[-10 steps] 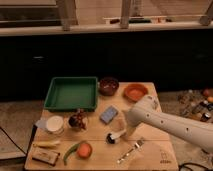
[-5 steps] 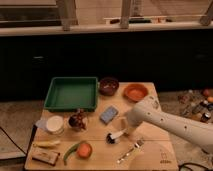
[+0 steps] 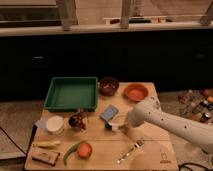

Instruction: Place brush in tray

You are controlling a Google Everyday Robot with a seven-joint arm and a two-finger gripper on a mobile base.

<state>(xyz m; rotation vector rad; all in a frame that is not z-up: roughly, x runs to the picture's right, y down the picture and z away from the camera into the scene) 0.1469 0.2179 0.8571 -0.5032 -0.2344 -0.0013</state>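
Observation:
The brush [image 3: 112,126], with a white handle and a dark head pointing left, lies level at the tip of my gripper [image 3: 120,126], just above the wooden board. The gripper is shut on the handle. My white arm [image 3: 165,120] comes in from the right. The green tray [image 3: 71,103] stands at the board's back left, empty, about a hand's width up and left of the brush.
A blue sponge [image 3: 109,112] lies right behind the brush. A dark bowl [image 3: 108,85] and an orange bowl [image 3: 135,92] stand at the back. A metal fork [image 3: 130,151], a white cup [image 3: 54,124], a dark figure [image 3: 77,120], a tomato [image 3: 84,150] and a green pepper [image 3: 71,150] sit towards the front.
The gripper end has come down slightly and shut on the brush, its dark head now higher in the picture than before.

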